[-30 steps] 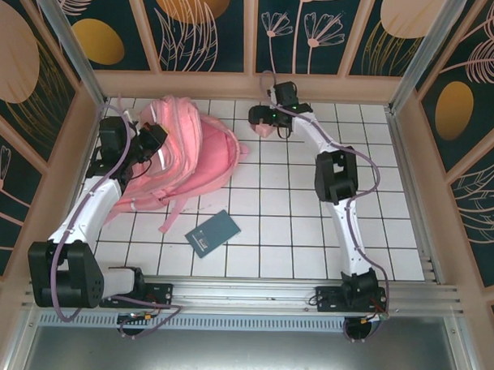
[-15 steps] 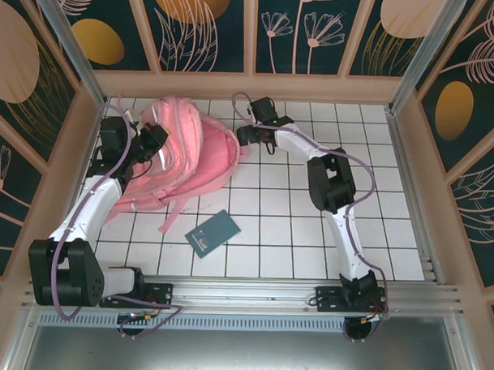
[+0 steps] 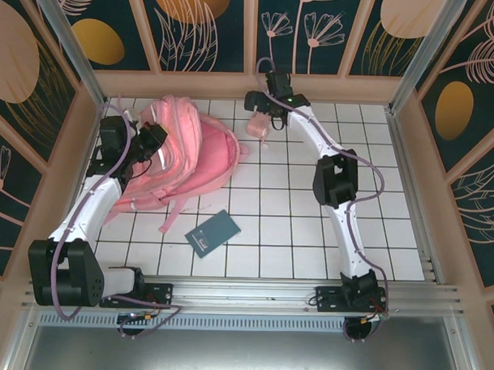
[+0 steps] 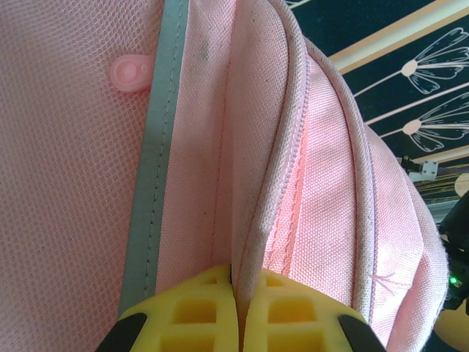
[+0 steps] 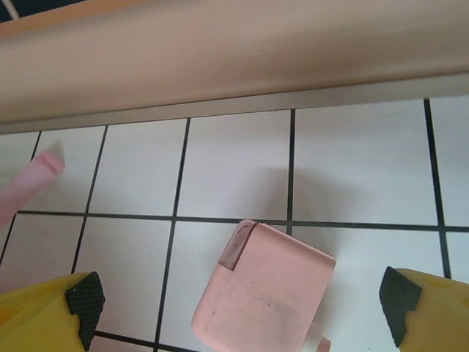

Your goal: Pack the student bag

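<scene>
The student bag (image 3: 201, 151), a big soft pink backpack, lies at the back left of the tiled floor. My left gripper (image 3: 154, 141) is shut on the bag's pink fabric edge beside the zipper (image 4: 239, 282); a grey reflective stripe (image 4: 157, 147) runs to the left of it. My right gripper (image 3: 259, 110) hangs open near the back wall. A small pink box-like case (image 5: 267, 293) lies on the tiles between and below its wide-spread yellow fingers (image 5: 44, 315), untouched; it also shows from above (image 3: 256, 128).
A dark blue notebook (image 3: 213, 232) lies on the tiles in front of the bag, next to a loose pink strap (image 3: 178, 215). The beige back wall ledge (image 5: 234, 59) runs close behind the right gripper. A pink strap end (image 5: 29, 183) shows at the left.
The right arm swung left toward the bag, then back to the rear wall above the small pink case. The left gripper kept its hold and place.
</scene>
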Robot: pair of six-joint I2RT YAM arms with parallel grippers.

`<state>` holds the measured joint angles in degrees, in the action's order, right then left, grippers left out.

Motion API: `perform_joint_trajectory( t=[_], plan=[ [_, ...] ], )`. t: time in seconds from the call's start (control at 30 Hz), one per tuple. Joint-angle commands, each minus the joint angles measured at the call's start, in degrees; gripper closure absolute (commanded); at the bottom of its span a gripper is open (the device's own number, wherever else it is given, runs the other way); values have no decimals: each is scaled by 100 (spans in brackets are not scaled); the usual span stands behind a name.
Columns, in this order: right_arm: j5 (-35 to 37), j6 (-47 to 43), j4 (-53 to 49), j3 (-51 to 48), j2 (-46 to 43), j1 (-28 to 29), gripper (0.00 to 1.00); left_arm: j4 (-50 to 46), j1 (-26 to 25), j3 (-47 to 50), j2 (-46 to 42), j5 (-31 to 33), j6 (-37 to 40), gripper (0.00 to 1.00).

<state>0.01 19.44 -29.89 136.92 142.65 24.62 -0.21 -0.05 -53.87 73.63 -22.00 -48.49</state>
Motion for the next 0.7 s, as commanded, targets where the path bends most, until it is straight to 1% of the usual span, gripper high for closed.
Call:
perform_joint_trajectory(
  t=[0.0, 0.23, 0.43, 0.6, 0.67],
  plan=[
    [-257, 666, -213, 171, 396, -41, 1, -190, 85, -137, 12, 346, -12, 100],
    [-387, 685, -50, 263, 660, -18, 1, -181, 85, -112, -5, 388, -30, 100],
    [-289, 745, -115, 648, 1065, 45, 1, -173, 85, -72, -20, 376, -42, 100],
    [-115, 730, -93, 728, 1293, 77, 1, -153, 85, -53, -15, 336, -65, 100],
    [-32, 656, -146, 781, 1368, 108, 4, -151, 85, -61, -6, 337, -72, 100]
  ],
)
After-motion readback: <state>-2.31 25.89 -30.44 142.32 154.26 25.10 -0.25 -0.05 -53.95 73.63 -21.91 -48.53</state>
